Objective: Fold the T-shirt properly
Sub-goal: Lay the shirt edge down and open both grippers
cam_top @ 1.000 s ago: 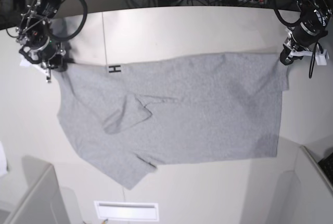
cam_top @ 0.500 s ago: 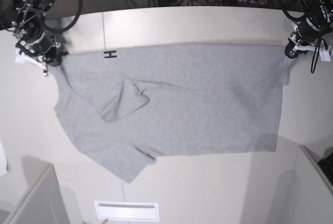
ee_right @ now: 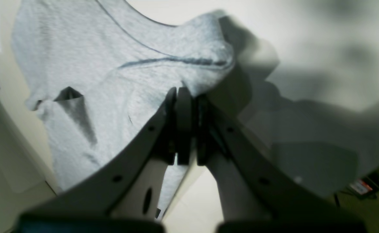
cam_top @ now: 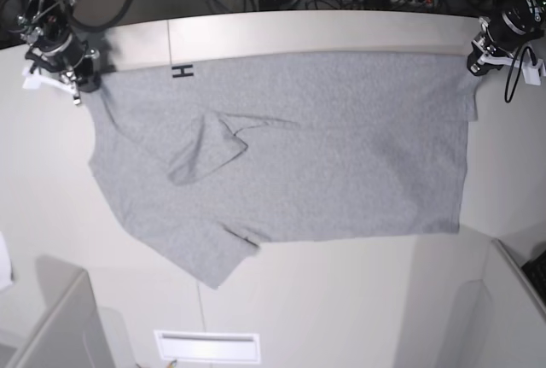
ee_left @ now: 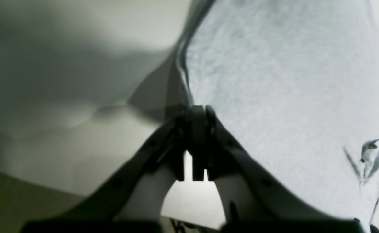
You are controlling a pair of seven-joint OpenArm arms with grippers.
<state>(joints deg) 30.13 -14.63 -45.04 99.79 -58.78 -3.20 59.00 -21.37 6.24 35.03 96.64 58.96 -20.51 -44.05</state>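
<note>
Left gripper and right gripper: raised apart, each clenched on T-shirt top corner; cloth hangs stretched between.

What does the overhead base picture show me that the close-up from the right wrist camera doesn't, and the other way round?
Only the base view shows the whole T-shirt spread out between both arms, with the left gripper at one far corner, a black letter mark near the top edge and a sleeve folded onto the body.

Only the right wrist view shows how the jaws stand: pressed together on a bunched fold of fabric, with a dark seam line just beyond them.

Both show the grey T-shirt lying on the pale table, pinched by the right gripper.
</note>
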